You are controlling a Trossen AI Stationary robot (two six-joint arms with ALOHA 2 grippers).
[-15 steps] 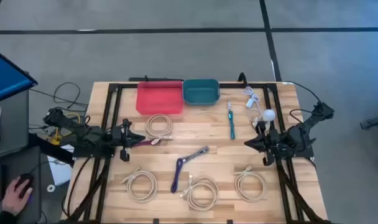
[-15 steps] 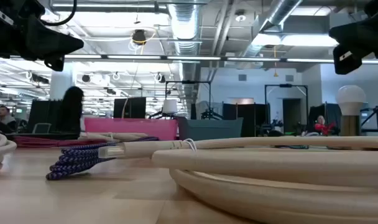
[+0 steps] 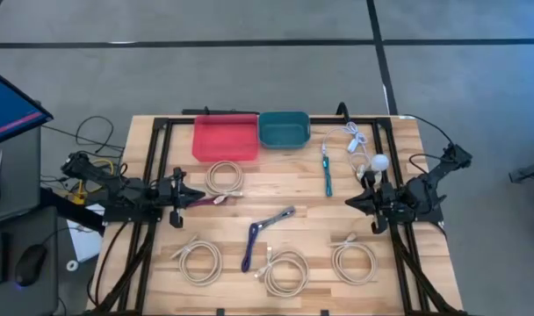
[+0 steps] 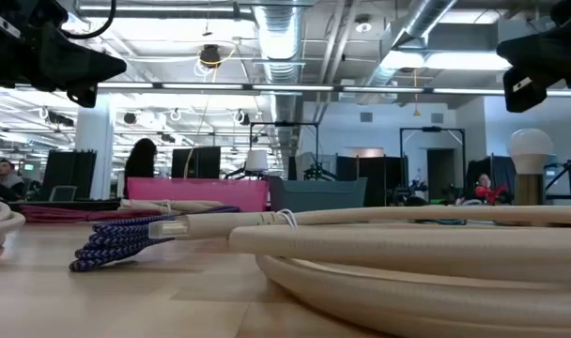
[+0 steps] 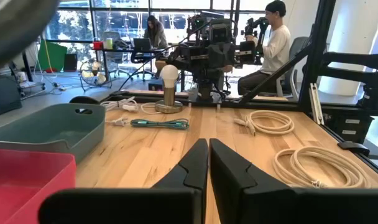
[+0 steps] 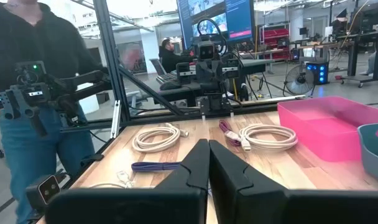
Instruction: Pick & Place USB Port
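Observation:
Several coiled cream USB cables lie flat on the wooden table: one by the red tray [image 3: 224,177] and three along the near edge [image 3: 199,261], [image 3: 286,270], [image 3: 355,262]. A purple braided cable [image 3: 265,233] lies mid-table, a teal cable [image 3: 326,171] farther back, and a maroon cable [image 3: 210,200] just ahead of my left gripper. My left gripper [image 3: 186,195] hovers shut at the table's left side, fingertips together in its wrist view [image 5: 209,165]. My right gripper [image 3: 350,202] hovers shut at the right side [image 6: 208,165]. Both point toward the table's middle.
A red tray [image 3: 225,138] and a teal tray [image 3: 284,129] sit side by side at the far edge. A white cable [image 3: 355,139] and a white bulb-shaped object [image 3: 378,162] lie far right. A black frame borders the table. A person [image 6: 33,93] stands beyond the left side.
Neither arm nor any cable has moved. A person's hand that rested on the mouse off the table's near left corner has drawn away, and a person in the room behind has walked a little to the right.

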